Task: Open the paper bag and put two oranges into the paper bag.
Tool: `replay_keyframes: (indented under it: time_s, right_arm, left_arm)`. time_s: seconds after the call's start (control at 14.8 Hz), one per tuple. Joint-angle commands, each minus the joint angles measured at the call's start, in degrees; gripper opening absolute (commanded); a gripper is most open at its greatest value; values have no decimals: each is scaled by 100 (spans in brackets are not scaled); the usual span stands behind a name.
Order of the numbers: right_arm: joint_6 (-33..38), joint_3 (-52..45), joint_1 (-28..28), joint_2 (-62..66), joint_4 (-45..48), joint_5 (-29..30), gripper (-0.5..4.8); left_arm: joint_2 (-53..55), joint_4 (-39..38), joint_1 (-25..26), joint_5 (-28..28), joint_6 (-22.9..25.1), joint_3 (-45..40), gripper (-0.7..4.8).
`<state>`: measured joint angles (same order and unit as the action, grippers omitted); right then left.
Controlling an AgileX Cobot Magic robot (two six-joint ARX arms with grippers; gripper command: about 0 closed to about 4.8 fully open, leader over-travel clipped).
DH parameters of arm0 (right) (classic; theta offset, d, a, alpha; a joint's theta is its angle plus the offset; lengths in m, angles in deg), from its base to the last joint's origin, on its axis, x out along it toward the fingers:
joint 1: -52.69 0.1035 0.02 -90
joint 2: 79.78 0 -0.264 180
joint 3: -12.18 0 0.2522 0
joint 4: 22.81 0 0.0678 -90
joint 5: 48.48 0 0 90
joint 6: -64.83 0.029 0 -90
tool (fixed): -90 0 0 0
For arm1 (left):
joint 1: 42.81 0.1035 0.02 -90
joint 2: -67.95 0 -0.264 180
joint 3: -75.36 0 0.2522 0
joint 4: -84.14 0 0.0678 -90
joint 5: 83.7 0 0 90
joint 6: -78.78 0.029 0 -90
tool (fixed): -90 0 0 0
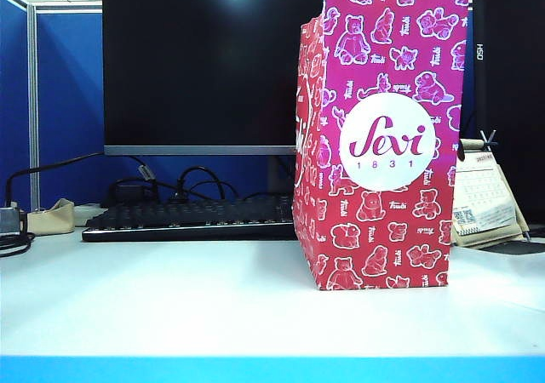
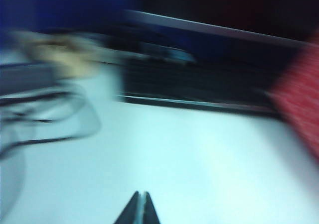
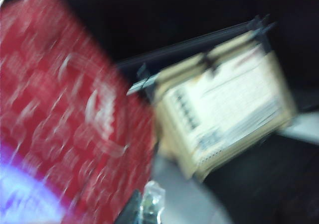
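Exterior view is showing the paper bag (image 1: 383,136) standing upright on the white bench (image 1: 170,306), right of centre, in front of a dark monitor (image 1: 204,60) and beside a keyboard (image 1: 187,217); a small desk calendar (image 1: 483,197) is sitting just behind its right edge. No oranges are showing in any picture, and whether any are lying inside the bag cannot be told. Neither arm is appearing in the exterior view. The left tool (image 2: 139,209) is hanging over bare bench in its blurred wrist view, its two tips pressed together and gripping nothing. The right tool (image 3: 142,206) is barely peeking in at the frame's edge next to the bag, with the calendar beyond it; its tips are too smeared to read, though it is evidently closed and carrying nothing. The bag is looking light, thin-walled and tall, so it is likely tipping or sliding under a sideways push; the creased upper rim or the white handles are probably offering the safest hold, pinched gently to avoid tearing.
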<state>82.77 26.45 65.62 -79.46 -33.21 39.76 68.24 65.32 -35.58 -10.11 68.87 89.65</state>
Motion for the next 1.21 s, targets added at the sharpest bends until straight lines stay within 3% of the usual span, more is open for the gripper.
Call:
replay_keyframes:
  time_s: [0.07,0.4,1.21]
  right_arm:
    - [2,7,-343,-20,310,61,-5]
    - [2,-7,-1110,-20,243,37,-5]
    - [2,-4,-1097,-20,245,42,-5]
  left_arm:
    - [-4,92,328,181,24,4,-5]
    - [-4,85,-13,221,24,4,-5]
    - [-4,85,-131,221,24,7,-5]
